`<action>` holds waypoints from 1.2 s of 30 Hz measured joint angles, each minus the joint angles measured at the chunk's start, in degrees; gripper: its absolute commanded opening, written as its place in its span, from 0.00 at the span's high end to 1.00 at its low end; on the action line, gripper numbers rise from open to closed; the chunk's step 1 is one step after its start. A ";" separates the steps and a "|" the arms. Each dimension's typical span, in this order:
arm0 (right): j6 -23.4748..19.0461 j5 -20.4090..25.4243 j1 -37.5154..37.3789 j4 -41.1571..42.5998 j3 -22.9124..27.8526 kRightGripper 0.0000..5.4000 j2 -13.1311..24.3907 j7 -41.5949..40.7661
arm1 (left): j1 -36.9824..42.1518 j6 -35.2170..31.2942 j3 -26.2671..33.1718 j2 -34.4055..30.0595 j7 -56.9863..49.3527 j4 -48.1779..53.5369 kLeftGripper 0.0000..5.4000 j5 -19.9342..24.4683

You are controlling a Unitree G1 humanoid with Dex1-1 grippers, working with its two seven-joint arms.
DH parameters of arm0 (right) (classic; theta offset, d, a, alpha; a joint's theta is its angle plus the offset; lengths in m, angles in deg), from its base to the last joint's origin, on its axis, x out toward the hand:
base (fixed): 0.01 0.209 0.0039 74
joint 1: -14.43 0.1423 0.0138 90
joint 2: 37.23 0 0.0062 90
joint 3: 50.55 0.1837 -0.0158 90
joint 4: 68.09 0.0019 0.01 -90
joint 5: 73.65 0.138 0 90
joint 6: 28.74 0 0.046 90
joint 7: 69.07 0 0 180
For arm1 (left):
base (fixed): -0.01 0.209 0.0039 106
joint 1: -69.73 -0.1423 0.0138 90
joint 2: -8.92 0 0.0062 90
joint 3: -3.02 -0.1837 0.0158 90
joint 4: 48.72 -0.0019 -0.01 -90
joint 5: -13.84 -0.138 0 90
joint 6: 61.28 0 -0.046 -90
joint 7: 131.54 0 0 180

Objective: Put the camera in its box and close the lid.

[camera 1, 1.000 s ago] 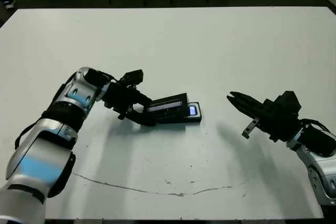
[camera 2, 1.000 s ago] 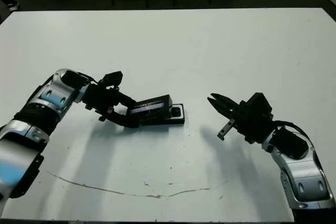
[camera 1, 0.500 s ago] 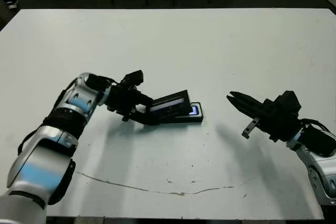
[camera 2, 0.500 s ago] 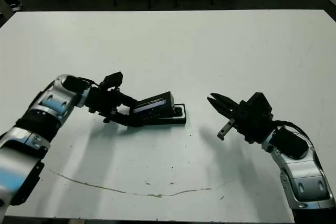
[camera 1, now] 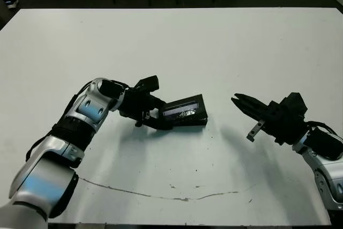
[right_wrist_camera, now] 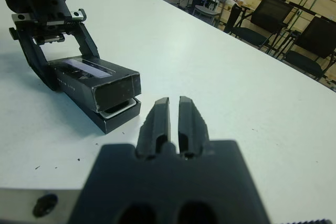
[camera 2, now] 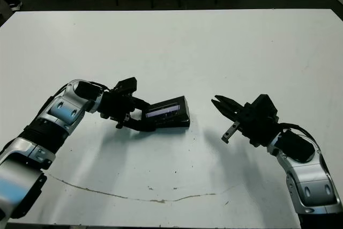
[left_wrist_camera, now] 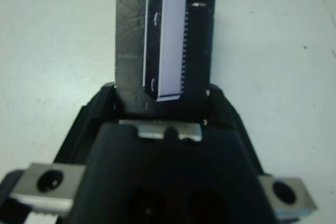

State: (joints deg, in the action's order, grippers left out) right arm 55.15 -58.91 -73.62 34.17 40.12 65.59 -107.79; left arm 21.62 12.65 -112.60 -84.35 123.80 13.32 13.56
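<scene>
The lid [camera 1: 185,112], a deep black cover with a silvery patch, lies slightly tilted over the box [right_wrist_camera: 122,117], resting on its top. My left gripper [camera 1: 162,118] is shut on the lid's left end; the left wrist view shows the lid [left_wrist_camera: 163,30] clamped between the fingers. Only the box's black front wall and a strip of pale lining show beneath the lid. The camera is hidden under the lid. My right gripper [camera 1: 236,100] hovers shut a hand's width to the right of the box, pointing at it, with nothing in it.
A thin dark crack line [camera 1: 161,194] runs across the white table [camera 1: 177,46] near its front edge. Chairs [right_wrist_camera: 273,14] and shelves stand beyond the table's far side. Bare table surface lies between the box and my right gripper.
My left gripper has carried the lid rightward, onto the box. The camera's lit screen, visible before at the box's right end, is now covered. The right arm has not moved.
</scene>
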 measured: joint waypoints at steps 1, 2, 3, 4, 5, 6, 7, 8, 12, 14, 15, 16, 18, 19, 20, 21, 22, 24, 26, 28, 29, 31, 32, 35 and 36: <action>0.00 0.00 0.00 0.02 0.00 1.00 0.00 0.00 | 0.44 -0.72 -0.47 -0.07 0.10 0.15 0.51 -0.14; 0.00 0.00 0.00 0.07 -0.01 1.00 0.00 0.00 | 0.83 -1.30 -0.88 -0.06 0.13 0.26 0.51 -0.37; 0.00 0.01 0.00 0.09 -0.01 1.00 0.00 0.00 | 1.15 -1.89 -1.23 0.09 0.13 0.31 0.51 -0.51; -0.02 0.02 0.00 0.14 -0.01 1.00 0.00 0.00 | 1.40 -2.34 -1.42 0.33 0.12 0.30 0.51 -0.61; -0.04 0.02 -0.01 0.24 -0.01 1.00 0.00 0.01 | 1.54 -2.67 -1.51 0.50 -0.10 0.31 0.51 -0.83; -0.04 0.02 -0.01 0.31 -0.01 1.00 0.00 0.01 | 1.57 -2.80 -1.68 0.74 -0.63 0.35 0.51 -1.19; -0.02 0.02 -0.01 0.31 -0.01 1.00 -0.01 0.01 | 1.57 -3.06 -1.93 1.07 -1.42 0.63 0.51 -1.56; 0.05 0.02 -0.01 0.30 0.00 1.00 -0.01 0.01 | 1.57 -3.40 -2.24 1.27 -2.04 0.97 0.51 -1.90; 0.04 -0.03 -0.15 0.58 0.01 1.00 0.00 0.06 | 2.15 -8.25 -3.54 2.09 -4.05 2.72 0.51 -3.37; 0.05 -0.16 -0.27 0.73 0.01 1.00 0.00 0.09 | 2.68 -11.20 -4.02 2.53 -4.39 3.66 0.51 -4.01; 0.04 -0.17 -0.33 0.73 0.01 1.00 0.00 0.11 | 2.81 -12.33 -4.14 2.69 -4.51 3.94 0.51 -4.08; 0.04 -0.22 -0.37 0.75 0.00 1.00 0.00 0.13 | 2.91 -13.48 -4.19 2.89 -4.62 4.13 0.51 -4.11; 0.04 -0.34 -0.37 0.86 0.00 1.00 0.00 0.15 | 3.40 -16.08 -4.30 3.42 -4.73 4.36 0.51 -4.15; 0.04 -0.37 -0.38 0.89 0.00 1.00 0.00 0.15 | 3.61 -17.12 -4.41 3.58 -4.79 4.50 0.51 -4.18; 0.04 -0.37 -0.39 0.89 0.00 1.00 0.00 0.15 | 3.77 -17.75 -4.56 3.66 -4.91 4.63 0.51 -4.21; 0.05 -0.37 -0.41 0.89 0.00 1.00 -0.01 0.15 | 3.89 -18.20 -4.70 3.71 -5.01 4.72 0.51 -4.25; 0.05 -0.37 -0.44 0.89 0.00 1.00 -0.01 0.15 | 3.95 -18.40 -4.83 3.72 -5.12 4.79 0.51 -4.29; 0.07 -0.35 -0.48 0.87 0.00 1.00 -0.02 0.14 | 3.94 -18.61 -5.02 3.72 -5.39 5.03 0.51 -4.31; 0.11 -0.23 -0.48 0.85 0.00 1.00 -0.03 0.09 | 3.93 -18.81 -5.25 3.72 -5.53 5.32 0.51 -4.38; 0.10 -0.18 -0.48 0.86 0.00 1.00 -0.04 0.09 | 3.89 -19.09 -5.52 3.66 -5.68 5.93 0.51 -4.69; 0.07 -0.15 -0.49 0.88 0.00 1.00 -0.05 0.09 | 3.69 -19.08 -5.62 3.58 -5.89 6.45 0.51 -5.03; 0.02 -0.13 -0.52 0.97 0.00 1.00 -0.04 0.10 | 3.06 -18.58 -5.73 3.17 -6.39 7.83 0.47 -5.52; 0.02 -0.13 -0.55 1.00 0.00 1.00 -0.05 0.10 | 2.72 -18.22 -5.80 2.87 -6.69 8.58 0.44 -5.82; 0.03 -0.02 -0.66 1.00 -0.01 1.00 -0.13 0.09 | 1.51 -13.97 -6.70 1.61 -8.40 10.79 0.34 -6.78; 0.03 0.06 -0.68 1.00 -0.01 1.00 -0.14 0.09 | 1.20 -12.35 -7.14 1.31 -9.14 11.48 0.31 -7.17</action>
State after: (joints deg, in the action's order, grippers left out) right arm 55.18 -58.84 -74.30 35.17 40.11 65.45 -107.70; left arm 22.82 0.30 -119.74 -83.04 114.66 24.80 6.39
